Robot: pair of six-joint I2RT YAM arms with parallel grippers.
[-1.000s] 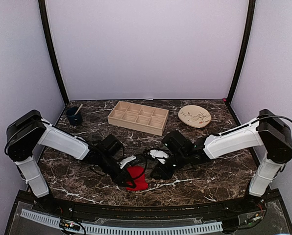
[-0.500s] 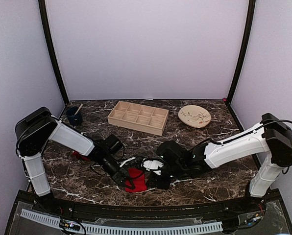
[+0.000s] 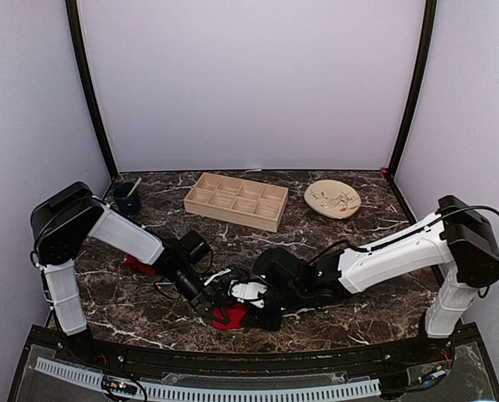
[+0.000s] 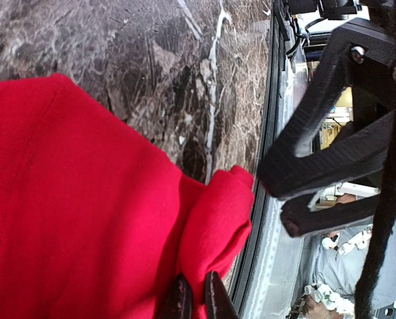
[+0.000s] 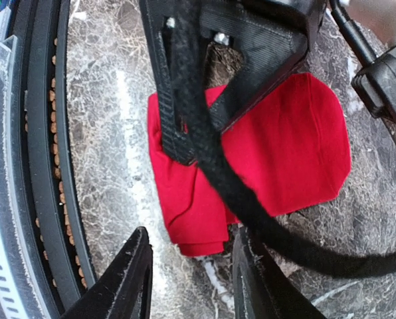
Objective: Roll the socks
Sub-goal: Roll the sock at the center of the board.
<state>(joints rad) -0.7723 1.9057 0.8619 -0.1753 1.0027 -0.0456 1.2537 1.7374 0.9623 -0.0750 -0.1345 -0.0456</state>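
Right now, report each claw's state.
Left claw: closed, pinching a fold of the red sock.
Right claw: open, gripping nothing, at that sock's edge.

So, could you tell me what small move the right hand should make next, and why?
Probably ease the right hand down and close it on the folded corner of the red sock: its fingers stand open either side of that corner, while the left hand pinches the fold.

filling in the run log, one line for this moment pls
left gripper: shut on sock fold | right gripper: open over sock corner | second sock: apart, untouched
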